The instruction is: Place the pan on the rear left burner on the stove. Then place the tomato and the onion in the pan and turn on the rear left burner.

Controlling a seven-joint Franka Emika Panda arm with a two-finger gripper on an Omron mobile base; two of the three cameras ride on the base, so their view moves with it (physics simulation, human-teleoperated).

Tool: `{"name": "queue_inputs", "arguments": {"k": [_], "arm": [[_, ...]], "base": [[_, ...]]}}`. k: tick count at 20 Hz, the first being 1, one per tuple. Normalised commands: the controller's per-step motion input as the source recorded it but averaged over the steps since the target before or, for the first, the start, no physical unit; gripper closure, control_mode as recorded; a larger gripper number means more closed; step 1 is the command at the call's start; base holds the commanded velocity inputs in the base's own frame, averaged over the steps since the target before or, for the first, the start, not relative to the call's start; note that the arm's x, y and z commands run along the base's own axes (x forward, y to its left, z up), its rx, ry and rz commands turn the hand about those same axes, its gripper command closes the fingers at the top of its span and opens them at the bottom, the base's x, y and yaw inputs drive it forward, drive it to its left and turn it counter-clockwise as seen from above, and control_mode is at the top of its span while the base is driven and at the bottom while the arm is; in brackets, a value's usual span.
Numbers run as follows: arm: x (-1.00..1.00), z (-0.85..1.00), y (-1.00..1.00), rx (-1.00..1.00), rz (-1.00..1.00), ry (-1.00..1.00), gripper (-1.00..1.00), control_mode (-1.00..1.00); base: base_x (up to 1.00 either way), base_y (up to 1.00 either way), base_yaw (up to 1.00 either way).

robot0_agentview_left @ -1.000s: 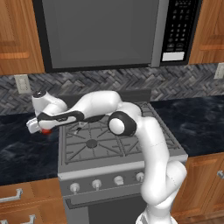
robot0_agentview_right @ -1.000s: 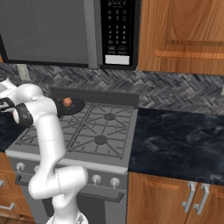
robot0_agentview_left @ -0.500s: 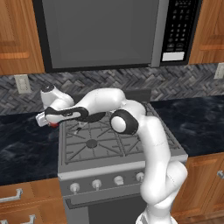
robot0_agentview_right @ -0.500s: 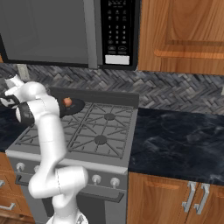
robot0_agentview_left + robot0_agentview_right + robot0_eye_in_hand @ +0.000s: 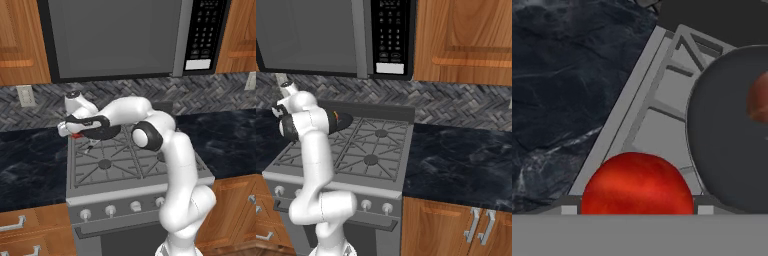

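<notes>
One of the two vegetables, the tomato (image 5: 637, 183), is carried between the fingers of the gripper (image 5: 74, 132), whose jaws stand wide and are closed on the red ball from either side. In the hand view the tomato is seen above the left edge of the stove (image 5: 643, 102), just beside the pan (image 5: 727, 130) but not yet over it. The pan (image 5: 102, 132) is set on the rear left burner (image 5: 107, 136), so the first step is judged done. The onion (image 5: 758, 97) is already lying inside the pan, near its far side. For a clean placement, the hand is best brought over the bare part of the pan floor, clear of the onion, lowered close to the floor and only then opened, so that the round tomato is not sent rolling over the shallow rim. The burner knob is judged not yet turned.
</notes>
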Motion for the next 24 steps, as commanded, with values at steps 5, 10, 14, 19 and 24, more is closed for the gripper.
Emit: {"name": "queue_inputs", "arguments": {"k": [5, 10, 14, 19, 24], "arm": [[0.35, -0.01, -0.49, 0.04, -0.01, 0.00, 1.00, -1.00], [0.39, -0.08, -0.42, 0.05, -0.02, 0.00, 1.00, -1.00], [0.30, -0.07, -0.36, 0.03, -0.02, 0.00, 1.00, -1.00], [0.28, -0.06, -0.29, 0.03, -0.03, 0.00, 1.00, -1.00], [0.32, -0.21, -0.18, 0.05, -0.04, 0.02, 1.00, -1.00]], "base": [[0.00, 0.00, 0.00], [0.00, 0.00, 0.00], [0.00, 0.00, 0.00], [0.00, 0.00, 0.00], [0.00, 0.00, 0.00]]}}
